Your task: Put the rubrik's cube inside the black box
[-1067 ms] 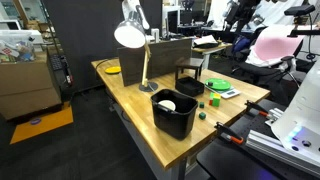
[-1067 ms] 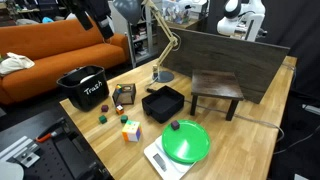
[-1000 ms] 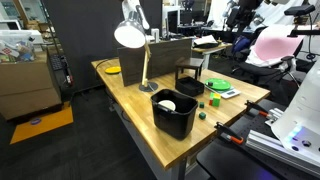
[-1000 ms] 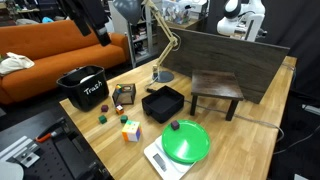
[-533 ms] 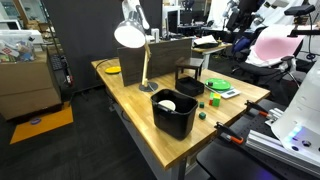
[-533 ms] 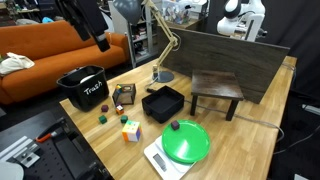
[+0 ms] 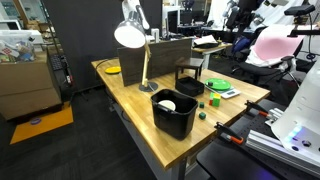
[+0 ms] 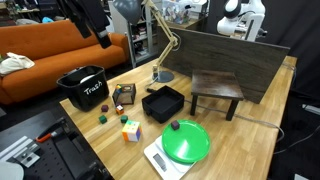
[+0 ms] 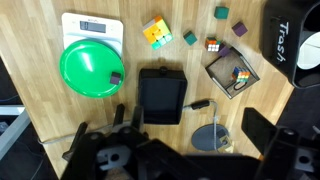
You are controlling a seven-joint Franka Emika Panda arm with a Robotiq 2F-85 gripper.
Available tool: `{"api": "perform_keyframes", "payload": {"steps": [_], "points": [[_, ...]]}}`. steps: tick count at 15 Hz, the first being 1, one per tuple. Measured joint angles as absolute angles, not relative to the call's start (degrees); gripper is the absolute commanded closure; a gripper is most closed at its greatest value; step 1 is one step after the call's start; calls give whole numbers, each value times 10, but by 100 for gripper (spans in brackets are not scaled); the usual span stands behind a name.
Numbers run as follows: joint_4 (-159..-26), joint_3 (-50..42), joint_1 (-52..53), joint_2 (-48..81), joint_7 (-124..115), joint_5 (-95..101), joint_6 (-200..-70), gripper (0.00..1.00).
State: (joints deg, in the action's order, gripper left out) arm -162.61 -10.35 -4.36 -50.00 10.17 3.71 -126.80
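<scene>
Wrist view: the rubik's cube [image 9: 155, 32] lies on the wooden table [image 9: 35, 110] at the upper middle of the frame. It is outside the black box [image 9: 162, 95], which sits at frame centre, below the cube and not touching it. A dark-green small cube [image 9: 190, 37] lies near the rubik's cube. Your gripper [image 9: 128, 122] occupies the lower edge, touching nothing; its jaws stand apart.

Black tub [image 9: 292, 40] cut off by the wrist view's right edge, tool [image 9: 155, 158] a dark blur, jaws apart
</scene>
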Motion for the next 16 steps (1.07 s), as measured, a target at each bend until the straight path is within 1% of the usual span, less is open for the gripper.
{"api": "perform_keyframes", "payload": {"steps": [2,9,16], "points": [[-1619,-120,-43,-481,137,37,-1268,0],[-1587,-223,-14,-354,363,36,-1269,0],[-1577,-229,-4,-337,400,35,-1268,0]]}}
